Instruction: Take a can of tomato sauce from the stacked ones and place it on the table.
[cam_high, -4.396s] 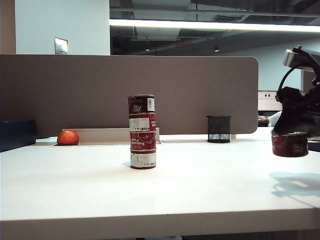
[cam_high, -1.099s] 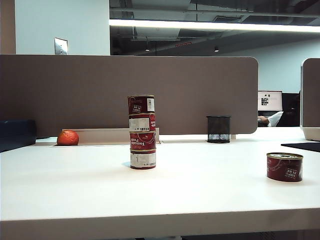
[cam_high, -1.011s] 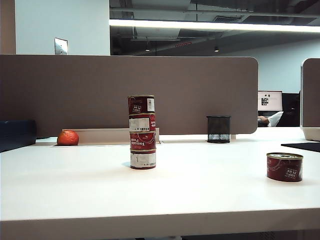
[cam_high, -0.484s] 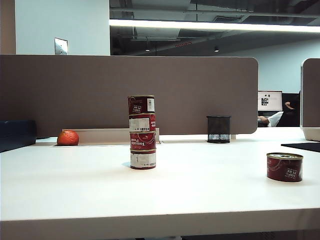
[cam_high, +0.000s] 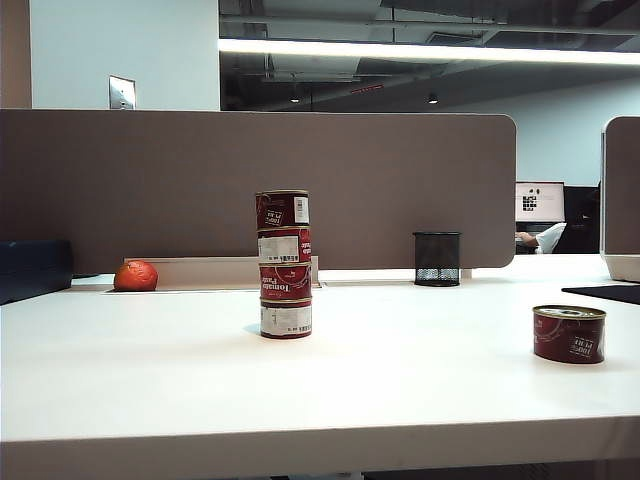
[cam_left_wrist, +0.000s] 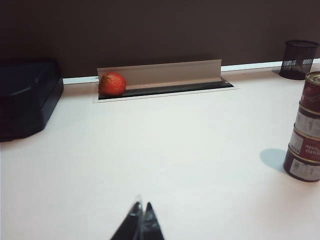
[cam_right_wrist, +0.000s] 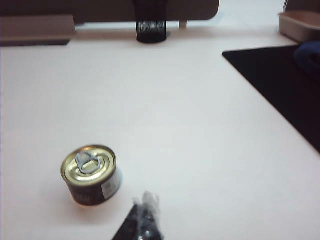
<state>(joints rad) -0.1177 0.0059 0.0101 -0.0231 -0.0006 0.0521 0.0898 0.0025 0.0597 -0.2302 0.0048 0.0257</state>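
The can of tomato sauce is sitting upright on the desk at the exterior frame's lower right, well apart from the stacked ones, four tins at centre. One freed can. The right gripper, fingers closed and empty, is hanging just beside it; the left gripper, closed, is farther off.

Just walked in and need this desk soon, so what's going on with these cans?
Nothing is being handled right now. One can stands alone on the table, apart from the stack of four. The right gripper hangs near that can with jaws shut and empty; the left gripper, also shut, is over bare table away from the stack.
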